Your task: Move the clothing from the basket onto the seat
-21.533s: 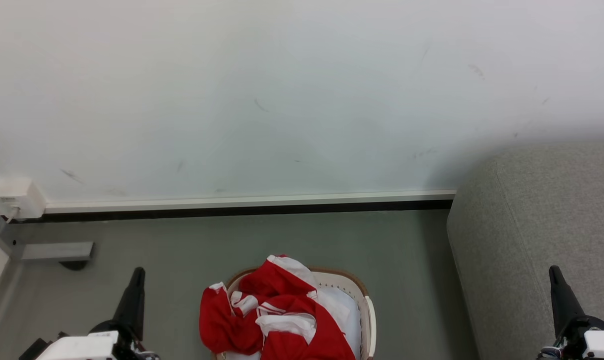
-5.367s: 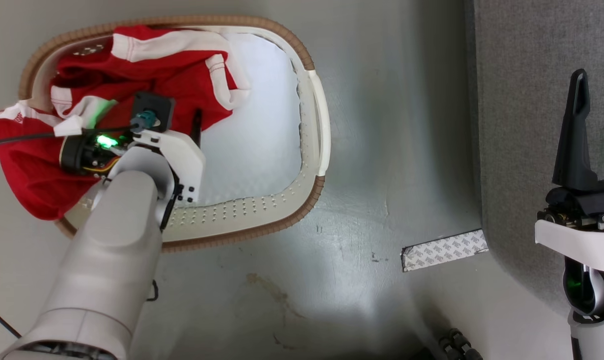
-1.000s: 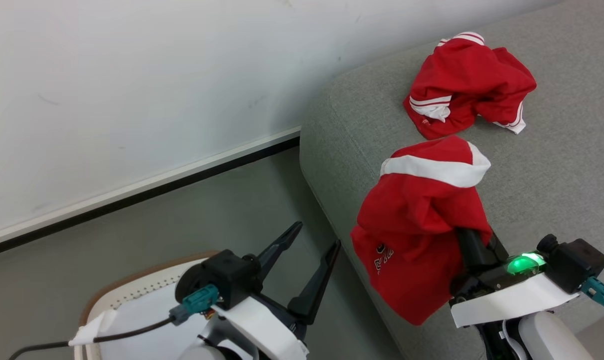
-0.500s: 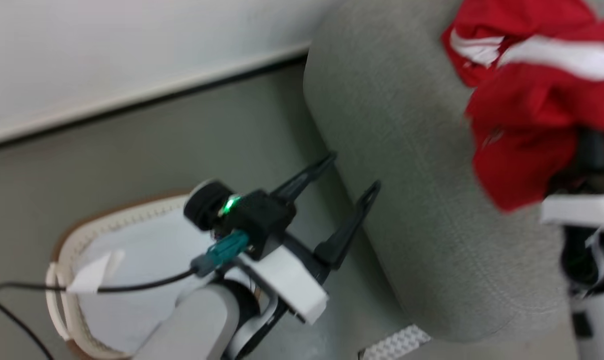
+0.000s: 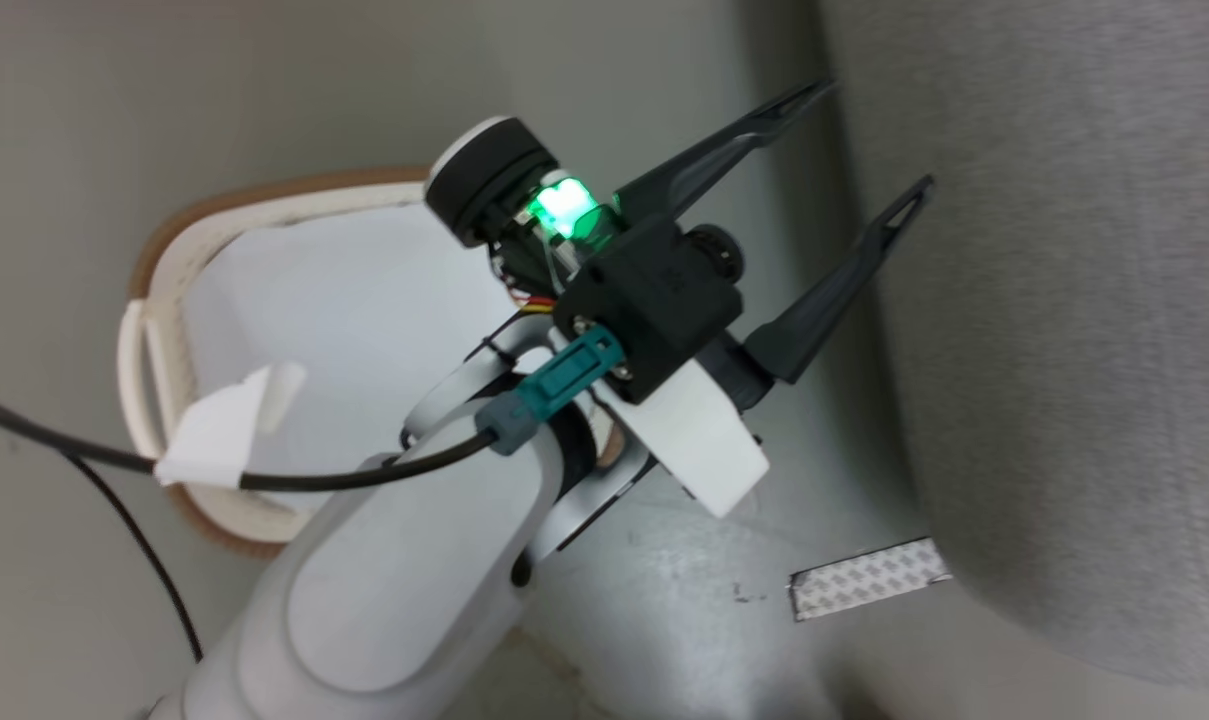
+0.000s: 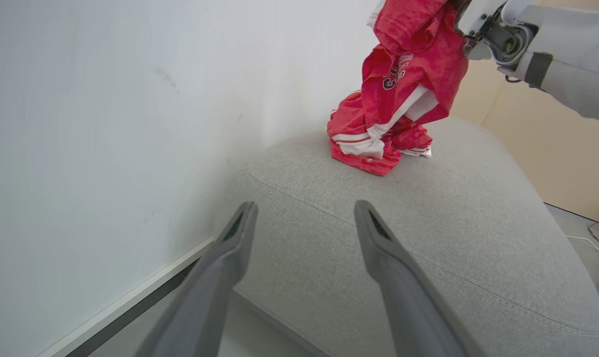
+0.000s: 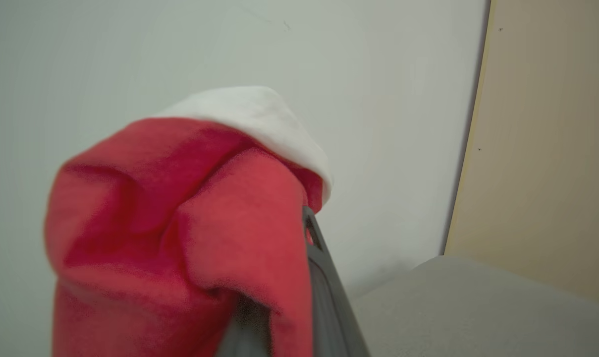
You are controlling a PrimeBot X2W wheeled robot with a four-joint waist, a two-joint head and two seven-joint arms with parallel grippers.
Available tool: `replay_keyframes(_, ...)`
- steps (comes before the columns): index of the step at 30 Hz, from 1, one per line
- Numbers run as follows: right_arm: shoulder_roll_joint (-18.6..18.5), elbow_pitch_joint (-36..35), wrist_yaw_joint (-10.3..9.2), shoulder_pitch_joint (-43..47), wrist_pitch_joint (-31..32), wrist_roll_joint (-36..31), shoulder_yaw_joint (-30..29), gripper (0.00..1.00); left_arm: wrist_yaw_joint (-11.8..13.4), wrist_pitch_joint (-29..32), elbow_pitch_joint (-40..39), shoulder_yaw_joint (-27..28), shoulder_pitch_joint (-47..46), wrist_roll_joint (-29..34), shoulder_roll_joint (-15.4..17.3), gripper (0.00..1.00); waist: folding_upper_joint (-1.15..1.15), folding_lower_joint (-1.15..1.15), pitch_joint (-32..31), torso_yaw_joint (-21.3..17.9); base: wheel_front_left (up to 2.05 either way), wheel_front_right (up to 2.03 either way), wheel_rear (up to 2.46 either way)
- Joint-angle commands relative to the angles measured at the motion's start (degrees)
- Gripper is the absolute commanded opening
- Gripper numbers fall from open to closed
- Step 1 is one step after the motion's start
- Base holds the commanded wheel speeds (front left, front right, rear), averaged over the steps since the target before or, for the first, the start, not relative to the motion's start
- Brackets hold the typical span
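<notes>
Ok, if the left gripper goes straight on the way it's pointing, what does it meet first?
Probably the seat: the left gripper, jaws open, aims at the grey cushion just past its rounded edge. The clothing lies farther along, though depth is hard to judge.

Left wrist view: seat is bare across the lower middle, clothing crowds the upper right, wall boxes the left.

Coarse woven grey cloth, matt, on the seat. Soft red cloth with white trim for the clothing. Smooth cream plastic on the basket. Matt dark plastic on the left gripper. Slightly glossy floor.
</notes>
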Motion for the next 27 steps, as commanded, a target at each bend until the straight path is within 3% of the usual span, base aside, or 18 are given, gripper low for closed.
replay_keyframes(1, -2.0, 3.47, -0.15, -3.01, 0.51, -5.43, -4.37, 0.0, -0.21, -0.94, 1.0, -0.35, -1.58, 0.39, -0.7, 1.0, 0.0, -0.02, 3.96, 4.78, 0.0, 0.0, 0.0)
replay_keyframes(3, -2.75, 7.52, -0.15, -5.45, 0.56, -11.93, -9.79, 0.0, -0.15, -2.0, 1.9, -0.67, -2.49, 0.39, -1.29, 1.0, 0.0, -0.02, 4.88, 6.41, 0.0, 0.0, 0.0)
replay_keyframes(8, 0.3, 14.54, -0.15, -6.71, 0.0, -25.48, -20.03, 0.0, 0.45, -3.94, 4.36, -0.9, -3.29, -0.36, -2.21, 1.0, 0.0, -0.02, 6.21, 9.13, 0.0, 0.0, 0.0)
replay_keyframes(9, 0.99, 15.35, -0.15, -7.02, -0.43, -27.01, -22.24, 0.29, 0.53, -4.28, 4.8, -0.85, -3.26, -0.51, -2.26, 1.0, 0.0, -0.02, 6.19, 9.37, 0.0, 0.0, 0.0)
replay_keyframes(10, 1.59, 16.06, -0.15, -7.16, -0.78, -29.05, -23.82, 0.72, 0.6, -4.64, 5.12, -0.84, -3.2, -0.56, -2.29, 1.0, 0.0, -0.02, 6.1, 9.52, 0.0, 0.0, 0.0)
replay_keyframes(11, 2.4, 16.77, -0.15, -7.35, -1.09, -30.27, -25.24, 0.98, 0.81, -4.95, 5.38, -0.74, -3.05, -0.65, -2.29, 1.0, 0.0, -0.02, 5.9, 9.63, 0.0, 0.0, 0.0)
replay_keyframes(17, 5.55, 19.37, -0.14, -7.86, -2.92, -34.03, -27.46, 1.0, 2.04, -6.89, 7.47, 0.6, -0.62, -1.66, -1.35, 1.0, 0.0, -0.02, 2.49, 7.93, 0.0, 0.0, 0.0)
replay_keyframes(21, 7.19, 19.35, -0.15, -4.01, -3.29, -31.82, -23.78, 1.0, 2.98, -7.84, 8.82, 1.5, 1.86, -2.22, 0.33, 1.0, 0.0, -0.02, -1.66, 5.91, 0.0, 0.0, 0.0)
replay_keyframes(27, 12.13, 11.45, -0.14, 7.53, -3.31, -25.4, -13.14, 1.0, 5.04, -10.47, 10.39, 3.35, 7.23, -3.8, 2.15, 1.0, 0.0, -0.02, -9.72, 3.55, 0.0, 0.0, 0.0)
